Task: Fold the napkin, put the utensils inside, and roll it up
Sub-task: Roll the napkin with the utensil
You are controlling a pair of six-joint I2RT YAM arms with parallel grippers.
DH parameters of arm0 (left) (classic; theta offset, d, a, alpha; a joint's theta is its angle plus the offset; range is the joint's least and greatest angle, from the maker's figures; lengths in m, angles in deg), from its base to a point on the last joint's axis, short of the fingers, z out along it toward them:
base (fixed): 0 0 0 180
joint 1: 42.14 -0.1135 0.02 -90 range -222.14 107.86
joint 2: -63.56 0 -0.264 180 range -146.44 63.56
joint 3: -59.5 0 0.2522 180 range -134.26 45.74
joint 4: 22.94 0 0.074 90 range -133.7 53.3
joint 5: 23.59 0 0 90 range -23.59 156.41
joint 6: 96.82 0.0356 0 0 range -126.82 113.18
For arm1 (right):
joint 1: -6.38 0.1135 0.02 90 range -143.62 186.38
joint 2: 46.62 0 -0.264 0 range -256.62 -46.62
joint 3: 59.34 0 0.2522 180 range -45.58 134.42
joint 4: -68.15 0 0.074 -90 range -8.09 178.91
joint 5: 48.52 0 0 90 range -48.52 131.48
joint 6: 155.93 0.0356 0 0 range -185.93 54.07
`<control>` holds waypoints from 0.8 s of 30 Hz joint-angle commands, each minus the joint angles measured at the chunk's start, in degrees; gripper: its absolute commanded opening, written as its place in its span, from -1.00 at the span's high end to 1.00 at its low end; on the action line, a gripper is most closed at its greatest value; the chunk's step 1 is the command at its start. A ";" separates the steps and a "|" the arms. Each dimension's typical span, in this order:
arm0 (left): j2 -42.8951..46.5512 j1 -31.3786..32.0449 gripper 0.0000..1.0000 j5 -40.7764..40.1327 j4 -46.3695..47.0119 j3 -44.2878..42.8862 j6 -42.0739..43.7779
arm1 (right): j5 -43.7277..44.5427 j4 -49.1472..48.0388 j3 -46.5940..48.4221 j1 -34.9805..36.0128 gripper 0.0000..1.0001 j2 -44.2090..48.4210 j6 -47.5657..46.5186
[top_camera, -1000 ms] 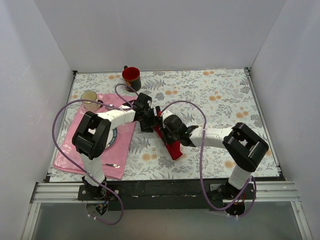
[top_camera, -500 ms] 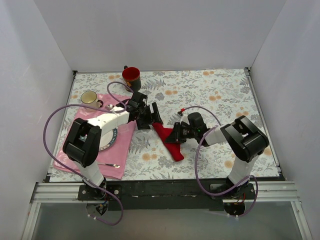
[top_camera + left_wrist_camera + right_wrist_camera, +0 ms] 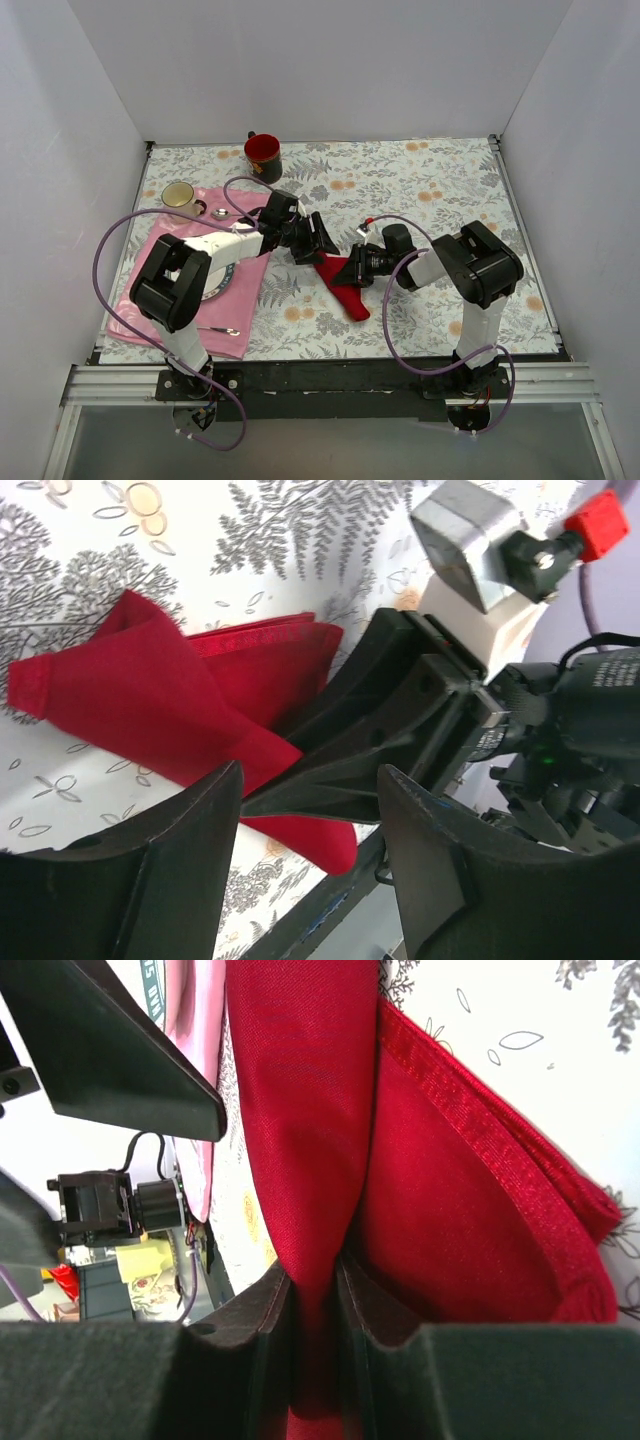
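Red napkin: folded into a narrow, bunched strip on the flowered counter, between the two arms and just right of the pink placemat.
Napkin layers: several red layers with a stitched hem lie stacked; one fold is drawn up off the counter.
Right gripper: fingers pressed together on the raised fold, with the cloth pinched between them.
Left gripper: fingers apart and holding nothing, poised just above the far end of the napkin.
Relation of grippers: nearly tip to tip; in the left wrist view the right gripper's dark fingers show through the gap between the left fingers.
Pink placemat: spread on the left side of the counter, partly under the left arm.
Plate: on the placemat, mostly hidden by the left arm.
Slim utensil: on the placemat near its near edge; colour too small to tell.
Red mug: at the far edge of the counter, well apart from the napkin.
Beige cup: at the placemat's far left corner.
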 commanded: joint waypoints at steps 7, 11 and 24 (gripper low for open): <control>-3.81 -0.24 -0.05 -0.65 2.43 -1.80 1.77 | 3.15 17.58 3.32 -0.12 0.35 4.05 -13.16; -5.48 -0.50 -0.04 -1.62 0.40 -2.50 3.09 | 5.79 26.40 5.25 0.14 0.17 7.40 -18.54; -5.83 -0.86 -0.03 -1.36 -0.56 -3.73 3.45 | 29.22 55.48 16.15 7.69 -0.49 19.09 -36.72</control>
